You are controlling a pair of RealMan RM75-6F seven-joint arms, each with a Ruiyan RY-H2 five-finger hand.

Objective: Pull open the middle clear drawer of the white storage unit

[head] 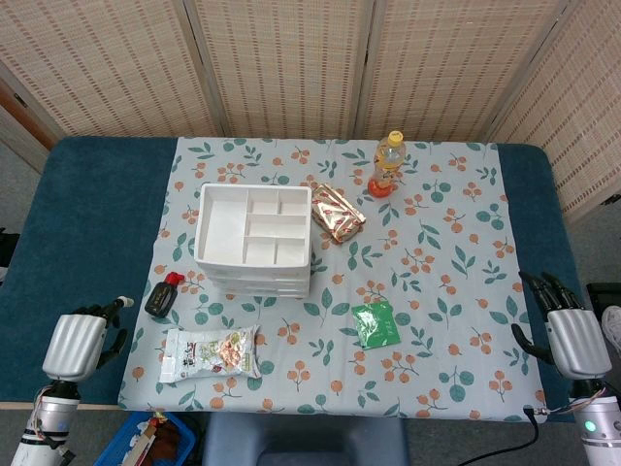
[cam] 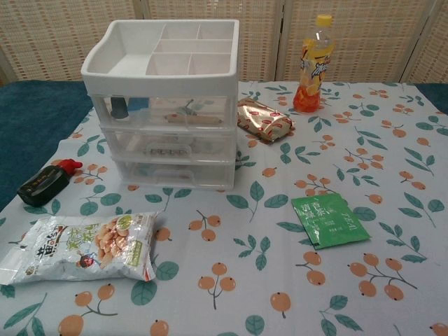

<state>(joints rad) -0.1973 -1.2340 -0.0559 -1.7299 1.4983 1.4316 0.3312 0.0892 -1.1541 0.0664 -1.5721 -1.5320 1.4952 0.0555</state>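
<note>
The white storage unit [head: 254, 238] [cam: 166, 91] stands left of the table's middle, with a divided tray on top and three clear drawers facing me. Its middle drawer [cam: 170, 148] sits flush with the other two and holds small items. My left hand [head: 85, 338] hovers at the near left edge of the table, fingers apart and holding nothing. At the near right edge my right hand [head: 561, 325] is likewise empty, fingers slightly curled and spread. Both hands are far from the unit and neither shows in the chest view.
A black bottle with a red cap [head: 164, 294] [cam: 46, 182] lies left of the unit. A snack bag [head: 209, 352] [cam: 82, 245] lies in front, a green sachet [head: 375, 323] [cam: 329, 220] to the right. A foil pack [head: 337, 212] and an orange drink bottle [head: 388, 162] stand behind.
</note>
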